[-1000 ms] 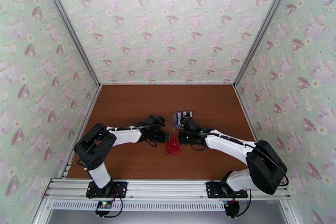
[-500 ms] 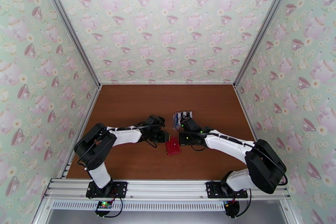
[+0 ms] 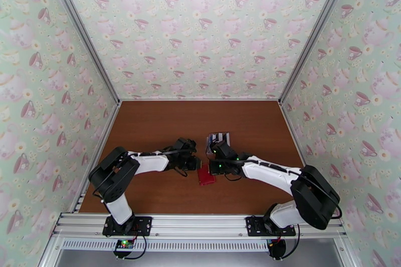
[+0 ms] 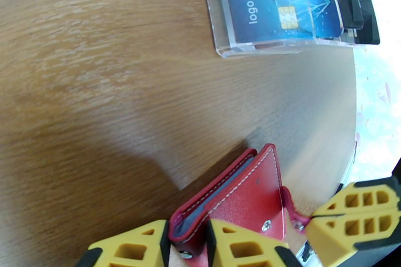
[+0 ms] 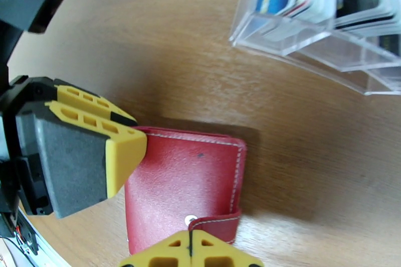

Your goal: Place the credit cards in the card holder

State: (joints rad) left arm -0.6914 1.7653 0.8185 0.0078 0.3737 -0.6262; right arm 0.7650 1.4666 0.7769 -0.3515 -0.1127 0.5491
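Left wrist, credit cards [image 4: 280, 7] in rack [image 4: 260, 48], left pincer [image 4: 185, 243] clamping card holder [image 4: 245, 198], right pincer [image 5: 190, 250] together, perhaps on tab [image 5: 215, 223]

Clear rack [image 3: 219, 138] stands just beyond the card holder [image 3: 205, 178]; bare table [image 3: 150, 127] lies open leftward.

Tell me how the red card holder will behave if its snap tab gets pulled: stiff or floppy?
Probably floppy at the fold: the card holder gapes open between the jaws of the left gripper. Thin, so likely light; it may slide on the smooth table unless pinned.
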